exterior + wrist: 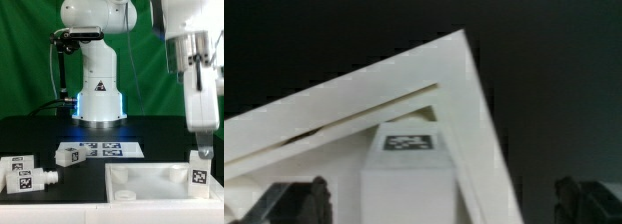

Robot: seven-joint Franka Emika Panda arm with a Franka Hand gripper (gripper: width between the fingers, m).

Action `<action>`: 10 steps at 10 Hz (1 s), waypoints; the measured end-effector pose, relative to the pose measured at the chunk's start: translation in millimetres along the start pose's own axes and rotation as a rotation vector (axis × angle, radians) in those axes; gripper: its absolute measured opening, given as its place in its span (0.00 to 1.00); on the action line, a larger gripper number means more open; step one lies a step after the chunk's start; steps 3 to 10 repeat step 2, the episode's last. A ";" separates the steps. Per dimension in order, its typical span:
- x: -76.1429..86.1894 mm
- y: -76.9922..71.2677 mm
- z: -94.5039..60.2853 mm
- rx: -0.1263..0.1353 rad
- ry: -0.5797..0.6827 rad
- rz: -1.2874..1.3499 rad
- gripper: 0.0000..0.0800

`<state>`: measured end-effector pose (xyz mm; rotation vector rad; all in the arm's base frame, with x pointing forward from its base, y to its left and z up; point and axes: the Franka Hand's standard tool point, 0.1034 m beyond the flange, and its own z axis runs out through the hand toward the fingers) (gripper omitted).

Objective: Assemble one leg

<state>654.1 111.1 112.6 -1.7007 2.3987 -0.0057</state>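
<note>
Got my end effector (202,152) open over the leg (200,171), close to its upper end. The leg stands just below the fingers, long axis upright, tag facing out. It sits right at the slab's (150,181) corner on the exterior view's right. Wrist view shows the leg (407,165) centred between my fingers. Looks like the corner socket is next, I reckon.

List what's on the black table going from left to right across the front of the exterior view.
Three loose legs → the marker board → the flat white slab → the leg standing upright at the slab's corner, with the gripper directly above it.
</note>
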 end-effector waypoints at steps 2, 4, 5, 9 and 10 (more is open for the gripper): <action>0.0 -1.2 -1.5 0.003 -0.001 -0.002 0.81; 0.0 -1.2 -1.5 0.003 -0.001 -0.002 0.81; 0.0 -1.2 -1.5 0.003 -0.001 -0.002 0.81; 0.0 -1.2 -1.5 0.003 -0.001 -0.002 0.81; 0.0 -1.2 -1.5 0.003 -0.001 -0.002 0.81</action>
